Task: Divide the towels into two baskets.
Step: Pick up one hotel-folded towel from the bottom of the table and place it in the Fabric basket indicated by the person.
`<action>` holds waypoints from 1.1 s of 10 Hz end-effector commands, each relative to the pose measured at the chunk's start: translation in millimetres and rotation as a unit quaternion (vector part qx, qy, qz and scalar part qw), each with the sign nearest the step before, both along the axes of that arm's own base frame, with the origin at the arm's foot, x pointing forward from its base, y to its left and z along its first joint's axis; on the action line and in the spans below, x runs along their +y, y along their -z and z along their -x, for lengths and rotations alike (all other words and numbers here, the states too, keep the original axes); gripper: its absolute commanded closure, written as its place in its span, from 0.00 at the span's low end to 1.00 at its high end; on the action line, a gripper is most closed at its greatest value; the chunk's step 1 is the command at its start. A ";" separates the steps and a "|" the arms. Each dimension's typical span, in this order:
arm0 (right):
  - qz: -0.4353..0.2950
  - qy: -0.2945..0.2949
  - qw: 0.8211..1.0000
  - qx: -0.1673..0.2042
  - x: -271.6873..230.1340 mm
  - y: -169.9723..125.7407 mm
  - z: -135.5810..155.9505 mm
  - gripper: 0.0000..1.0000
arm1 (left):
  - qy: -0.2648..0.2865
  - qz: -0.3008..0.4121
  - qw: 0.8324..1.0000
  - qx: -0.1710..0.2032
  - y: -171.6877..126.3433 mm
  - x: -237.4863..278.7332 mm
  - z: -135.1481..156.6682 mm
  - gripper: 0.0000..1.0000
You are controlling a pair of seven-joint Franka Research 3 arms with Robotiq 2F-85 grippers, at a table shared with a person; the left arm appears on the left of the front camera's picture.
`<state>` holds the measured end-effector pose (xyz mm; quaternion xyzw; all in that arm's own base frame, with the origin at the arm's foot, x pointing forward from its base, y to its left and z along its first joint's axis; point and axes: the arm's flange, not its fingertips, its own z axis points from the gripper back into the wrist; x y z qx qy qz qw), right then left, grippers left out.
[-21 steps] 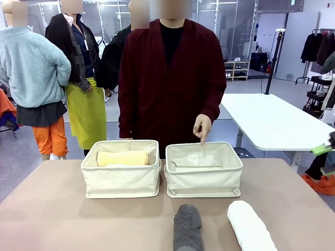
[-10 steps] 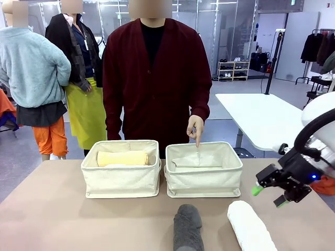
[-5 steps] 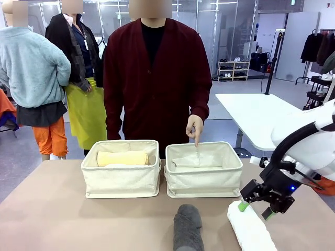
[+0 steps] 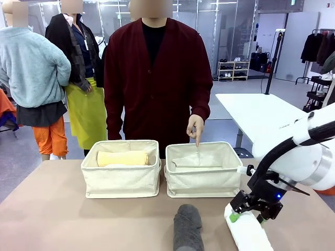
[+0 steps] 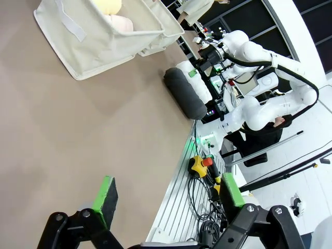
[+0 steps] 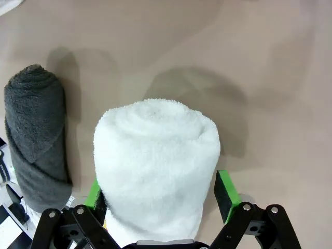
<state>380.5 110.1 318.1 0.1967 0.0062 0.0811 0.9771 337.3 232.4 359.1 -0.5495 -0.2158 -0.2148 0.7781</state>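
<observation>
my right jaws are clenching the white towel point(image 6: 155, 166) near one end; lifting it level toward the right basket point(image 4: 203, 184) is looking wisest; left jaws are resting released.

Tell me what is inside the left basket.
The left basket holds a pale yellow towel roll, with a cream-white roll just showing beside it. Its front wall hides the floor.
</observation>
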 end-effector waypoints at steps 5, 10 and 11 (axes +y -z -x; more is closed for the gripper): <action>0.030 -0.006 0.999 -0.012 5.2 11.3 65.4 1.00 | 0.004 -0.006 1.000 -0.002 -3.0 1.8 4.6 0.00; 0.064 -0.133 0.988 -0.054 19.9 -75.0 58.8 0.63 | 0.004 -0.006 1.000 -0.002 -3.0 1.8 4.6 0.00; 0.067 -0.191 0.977 -0.071 29.3 -94.7 55.3 0.63 | 0.004 -0.006 1.000 -0.002 -3.0 1.8 4.6 0.00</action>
